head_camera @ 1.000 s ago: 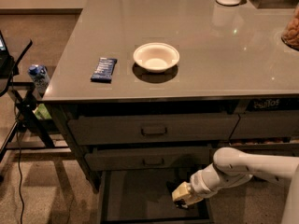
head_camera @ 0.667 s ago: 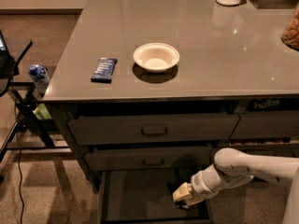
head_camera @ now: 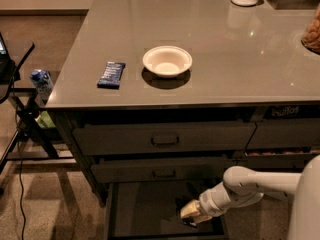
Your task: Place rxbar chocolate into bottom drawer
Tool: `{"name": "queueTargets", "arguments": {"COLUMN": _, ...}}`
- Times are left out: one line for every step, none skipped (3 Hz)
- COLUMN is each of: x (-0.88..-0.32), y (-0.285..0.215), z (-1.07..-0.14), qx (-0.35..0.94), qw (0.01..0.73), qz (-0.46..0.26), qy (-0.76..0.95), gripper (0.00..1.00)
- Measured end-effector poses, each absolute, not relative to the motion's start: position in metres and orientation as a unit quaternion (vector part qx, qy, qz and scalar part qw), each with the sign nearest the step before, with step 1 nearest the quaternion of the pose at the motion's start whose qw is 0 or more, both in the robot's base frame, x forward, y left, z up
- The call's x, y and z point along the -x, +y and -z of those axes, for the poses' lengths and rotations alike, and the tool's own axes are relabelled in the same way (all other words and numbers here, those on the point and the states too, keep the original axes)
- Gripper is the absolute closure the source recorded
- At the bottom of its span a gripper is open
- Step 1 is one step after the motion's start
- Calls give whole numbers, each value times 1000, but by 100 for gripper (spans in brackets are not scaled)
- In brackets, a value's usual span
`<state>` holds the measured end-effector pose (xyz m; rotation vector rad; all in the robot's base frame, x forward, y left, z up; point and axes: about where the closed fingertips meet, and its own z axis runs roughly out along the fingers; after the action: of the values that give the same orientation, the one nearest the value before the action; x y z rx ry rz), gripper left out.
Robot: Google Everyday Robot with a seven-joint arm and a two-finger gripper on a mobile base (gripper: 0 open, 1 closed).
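— KITCHEN ISLAND: what's changed in the last second?

— Little. The robot's white arm (head_camera: 242,184) reaches in low from the right, and its gripper (head_camera: 191,215) has sunk a touch lower and further left inside the open bottom drawer (head_camera: 145,209).

— Is it holding the chocolate bar?

— I cannot tell whether the gripper is clamped or loose. A dark sliver, likely the chocolate bar (head_camera: 188,223), shows right at its tip, inside the drawer near the front right corner.

— And up top?

— Nothing has shifted. The white bowl (head_camera: 167,60) sits where it was on the grey counter (head_camera: 225,44), with the blue-wrapped bar (head_camera: 111,74) near it, closer to the left edge. The two handled drawers (head_camera: 165,139) above remain pushed in.
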<state>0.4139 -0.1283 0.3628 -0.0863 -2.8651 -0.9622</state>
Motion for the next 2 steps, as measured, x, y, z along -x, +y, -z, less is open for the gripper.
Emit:
{"name": "queueTargets", "arguments": {"x": -424, "y": -108, "z": -312, "qx": 48, "qw": 57, "qz": 342, "qy": -937, "gripper": 100}}
{"name": "queueTargets", "arguments": {"x": -424, "y": -108, "z": -312, "qx": 48, "qw": 57, "qz": 342, "qy": -937, "gripper": 100}}
